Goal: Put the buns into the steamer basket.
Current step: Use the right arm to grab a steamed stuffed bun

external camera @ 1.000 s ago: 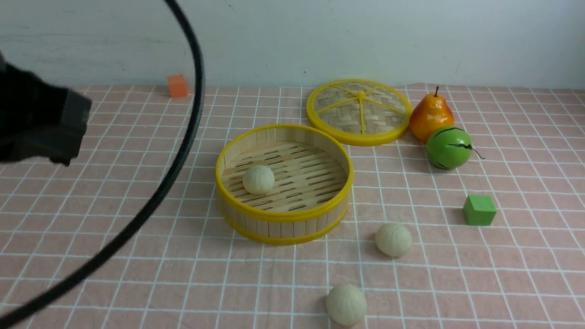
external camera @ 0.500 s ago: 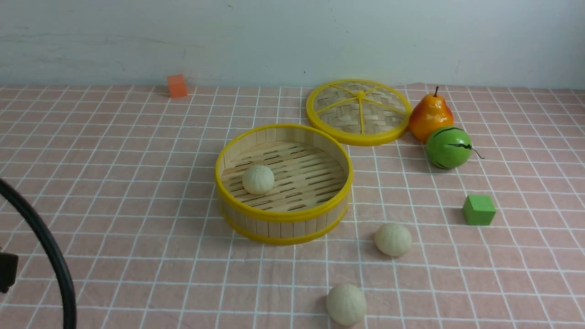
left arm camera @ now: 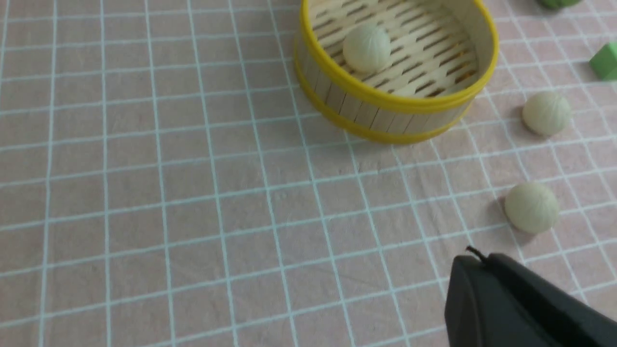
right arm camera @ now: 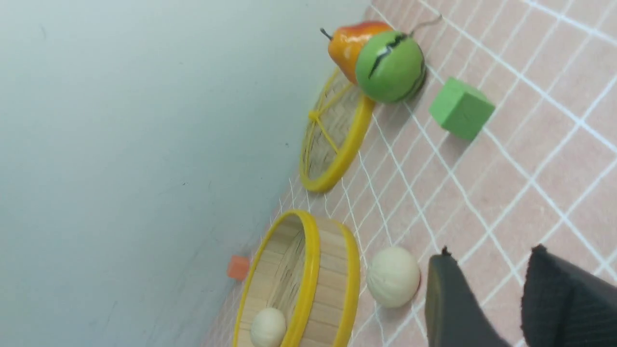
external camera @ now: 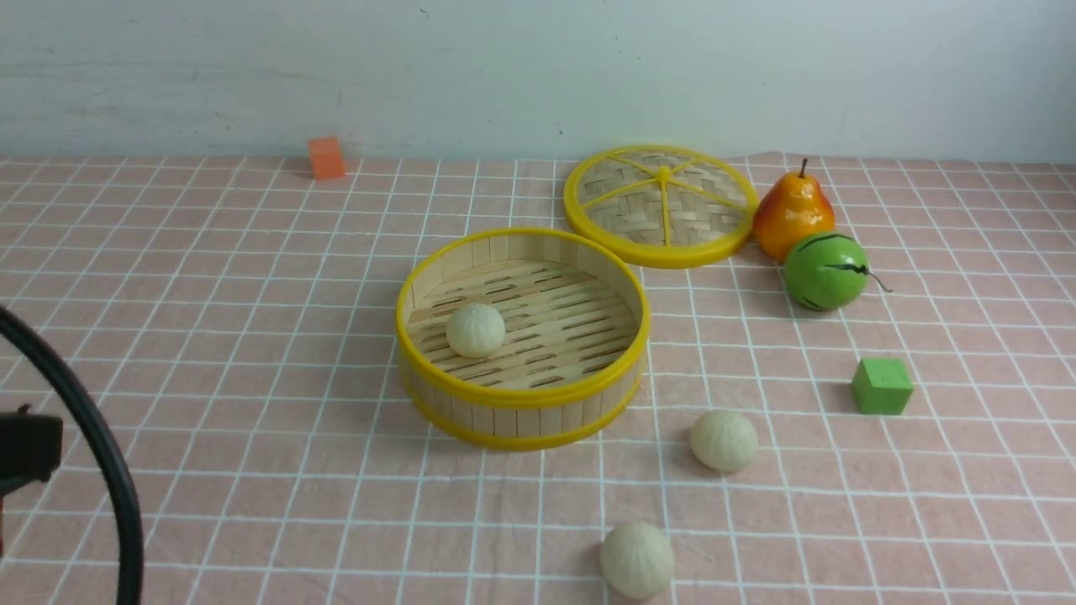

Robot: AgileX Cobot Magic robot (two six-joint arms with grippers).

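Observation:
The steamer basket point(external camera: 523, 395) stands mid-table with one bun point(external camera: 475, 330) on its slatted floor. Two more buns lie on the cloth in front of it, one at its front right point(external camera: 723, 439) and one nearer the front edge point(external camera: 636, 560). In the left wrist view my left gripper point(left arm camera: 482, 262) is shut and empty above bare cloth, short of the nearest bun point(left arm camera: 531, 207); the basket point(left arm camera: 385, 113) lies beyond. In the right wrist view my right gripper point(right arm camera: 489, 255) is open and empty, with a bun point(right arm camera: 393, 277) just beside one fingertip point(right arm camera: 443, 270), next to the basket point(right arm camera: 332, 284).
The flat woven lid point(external camera: 661, 204) lies behind the basket. A pear point(external camera: 790, 214), a green striped ball point(external camera: 825, 270) and a green cube point(external camera: 880, 386) sit on the right. An orange cube point(external camera: 326, 157) is at the back left. Part of my left arm point(external camera: 25, 445) and its cable show at the left edge.
My left arm and its cable have swung from the upper left of the front view down to the lower left edge. The buns and basket have not moved.

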